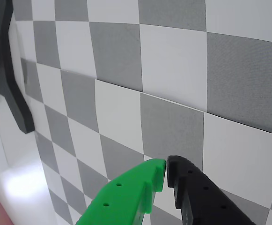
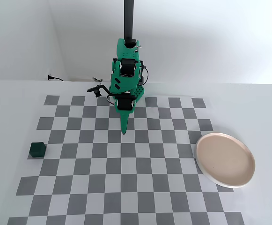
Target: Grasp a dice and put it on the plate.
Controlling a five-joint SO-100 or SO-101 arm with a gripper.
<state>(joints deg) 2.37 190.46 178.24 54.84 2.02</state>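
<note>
**Dice at the board's left edge, claw closed and empty**

The dice, a small dark green cube, sat on the left edge of the checkerboard mat in the fixed view, well apart from everything else. The plate lay far across the mat at its right edge, bare. Between them, nearer the back, the green arm stood with its gripper pointing down over the mat. In the wrist view the gripper had its green and black fingertips touching, nothing between them.
</note>
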